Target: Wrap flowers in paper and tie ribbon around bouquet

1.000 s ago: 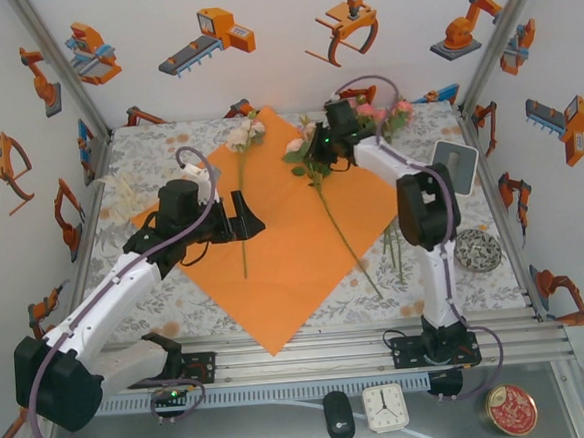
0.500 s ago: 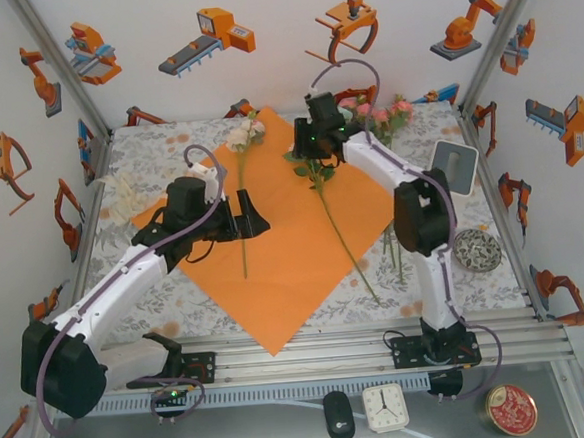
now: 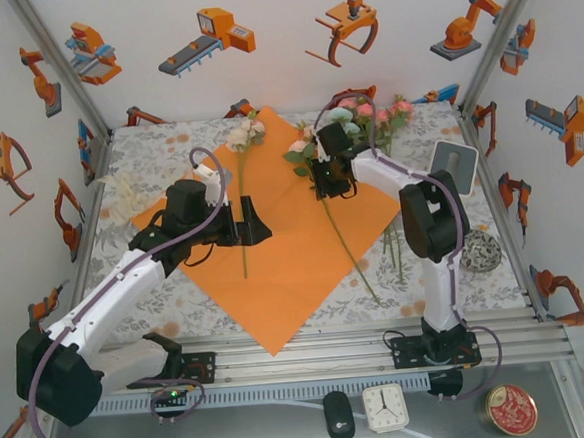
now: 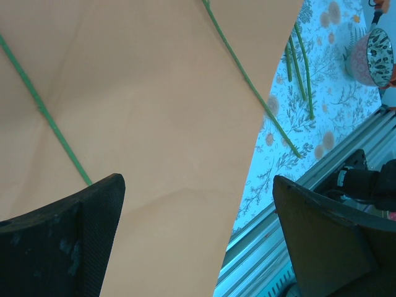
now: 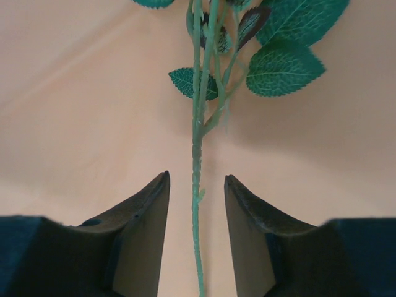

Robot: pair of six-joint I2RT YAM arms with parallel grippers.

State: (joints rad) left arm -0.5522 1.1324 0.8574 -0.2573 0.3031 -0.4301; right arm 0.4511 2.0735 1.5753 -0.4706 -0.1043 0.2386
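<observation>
The orange paper (image 3: pixel 289 244) lies as a diamond on the table. Two of the flowers rest on it: one with white-pink blooms (image 3: pixel 245 133) and another flower (image 3: pixel 300 148) whose long stem (image 5: pixel 197 154) runs toward the front. My right gripper (image 3: pixel 331 188) is open and low over this stem, one finger on each side (image 5: pixel 197 178), not touching it; green leaves (image 5: pixel 284 67) lie just ahead. My left gripper (image 3: pixel 254 225) is open (image 4: pixel 198 185) over bare paper (image 4: pixel 154 124), next to the first flower's stem (image 4: pixel 43 111). More pink blooms (image 3: pixel 377 113) lie at the back right. A cream-white ribbon bundle (image 3: pixel 125 196) lies at the left.
Loose green stems (image 3: pixel 394 247) lie on the floral tablecloth right of the paper. A white-framed panel (image 3: pixel 456 165) and a patterned tin (image 3: pixel 480 251) stand at the right. A clock (image 3: pixel 385 408), a black mouse (image 3: pixel 338 416) and a red tin (image 3: pixel 511 409) sit in front of the rail.
My right gripper has come forward from the blooms at the back, down along the stem, and now straddles it. The left gripper has hardly moved.
</observation>
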